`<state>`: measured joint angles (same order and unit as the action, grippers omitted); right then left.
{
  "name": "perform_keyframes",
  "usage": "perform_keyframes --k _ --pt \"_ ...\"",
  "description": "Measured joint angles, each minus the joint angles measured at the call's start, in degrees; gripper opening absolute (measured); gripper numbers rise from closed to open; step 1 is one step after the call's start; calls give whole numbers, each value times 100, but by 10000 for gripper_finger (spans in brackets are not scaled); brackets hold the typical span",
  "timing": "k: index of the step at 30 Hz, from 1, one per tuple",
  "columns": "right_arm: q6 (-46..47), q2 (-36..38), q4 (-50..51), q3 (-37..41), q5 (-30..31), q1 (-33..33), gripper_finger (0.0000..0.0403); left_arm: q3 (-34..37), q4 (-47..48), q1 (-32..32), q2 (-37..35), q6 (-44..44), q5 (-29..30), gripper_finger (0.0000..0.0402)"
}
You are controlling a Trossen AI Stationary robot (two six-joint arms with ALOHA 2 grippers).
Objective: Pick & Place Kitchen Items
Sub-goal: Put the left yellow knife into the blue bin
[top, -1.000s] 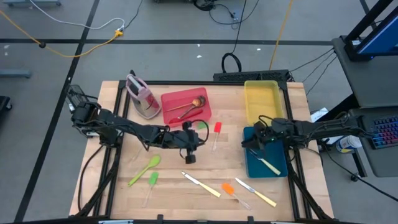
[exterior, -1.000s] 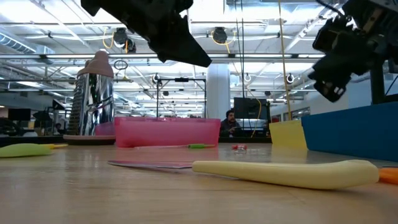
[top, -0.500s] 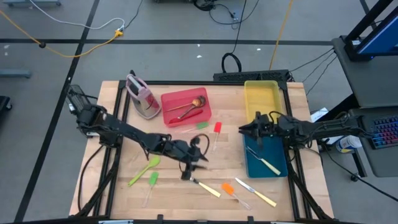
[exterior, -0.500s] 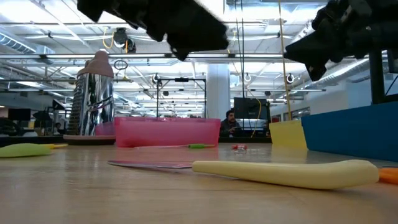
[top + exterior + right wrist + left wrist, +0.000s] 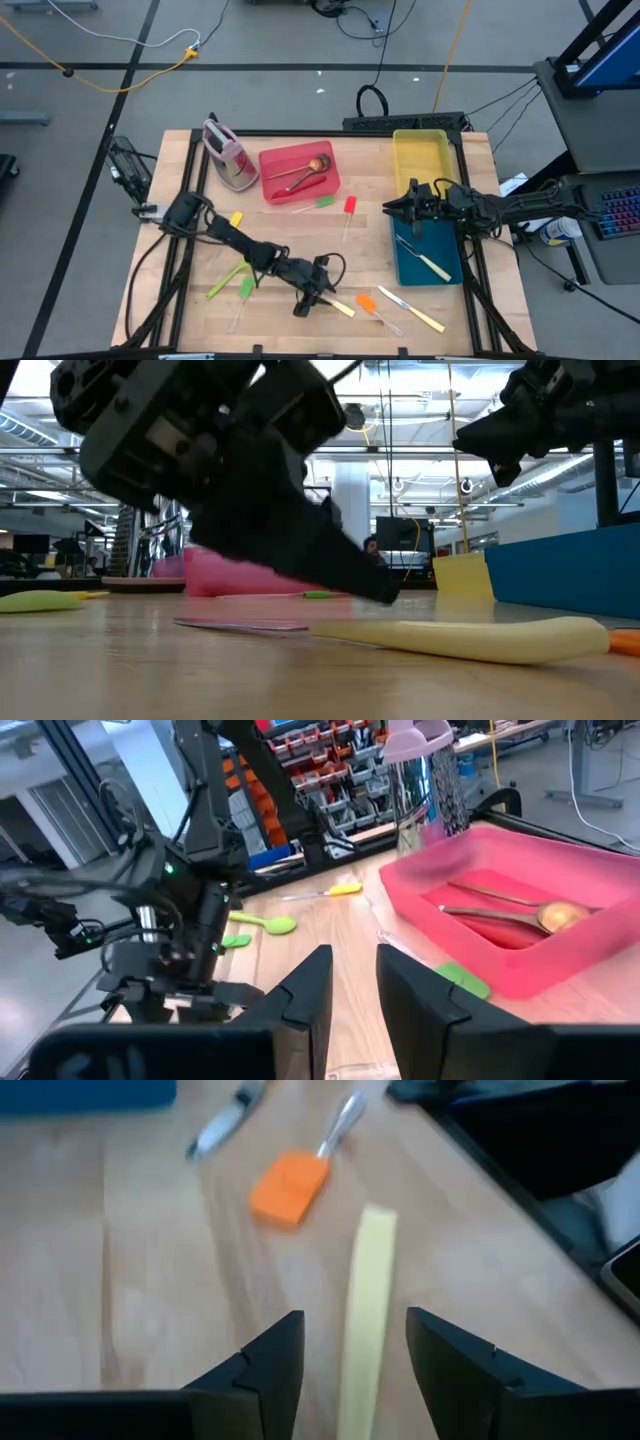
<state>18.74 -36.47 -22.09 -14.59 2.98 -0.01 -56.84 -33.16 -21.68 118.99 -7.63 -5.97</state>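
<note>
A cream-handled knife [image 5: 328, 301] lies flat on the wooden table near its front edge. My left gripper [image 5: 309, 296] is open and low over it. Its two fingers stand on either side of the cream handle [image 5: 365, 1320], and I see no touch. In the low view the left gripper [image 5: 372, 588] hangs just above the knife [image 5: 460, 637]. My right gripper [image 5: 394, 208] is open and empty, raised over the far left corner of the blue tray [image 5: 408, 268]. Another cream-handled knife [image 5: 432, 265] lies in that tray.
An orange spatula [image 5: 368, 303] and a second knife [image 5: 410, 310] lie just right of my left gripper. A green spoon [image 5: 232, 272] and a green spatula [image 5: 245, 290] lie to its left. At the back stand a red tray [image 5: 272, 165] with spoons, a yellow tray [image 5: 421, 135] and a pink-and-grey container [image 5: 228, 155].
My left gripper has gone toward the table's near edge and down, from the table's middle to just over the cream-handled knife. My right gripper has gone a little toward the far left from over the blue tray, then kept still.
</note>
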Motion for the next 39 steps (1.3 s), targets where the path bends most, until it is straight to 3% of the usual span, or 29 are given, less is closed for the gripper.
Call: perform_keyframes --k 7,12,18,24,26,34,39 --pt "-110 -11 7 0 0 0 73 -10 68 -15 241 -359 133 156" --pt "-146 -11 28 0 -2 0 73 -18 409 -41 241 29 150 139" --pt "-146 -11 35 0 -2 0 73 -44 837 5 234 497 266 98" --pt "-146 -11 42 0 -2 0 73 -24 961 245 200 522 87 31" --pt "-146 -11 46 0 -2 0 73 -20 982 309 106 523 136 28" --pt "-297 -312 0 0 0 46 75 26 1760 475 -601 962 1228 40" --pt "-518 -853 -260 0 -4 208 98 16 2231 661 -1066 1012 1683 32"
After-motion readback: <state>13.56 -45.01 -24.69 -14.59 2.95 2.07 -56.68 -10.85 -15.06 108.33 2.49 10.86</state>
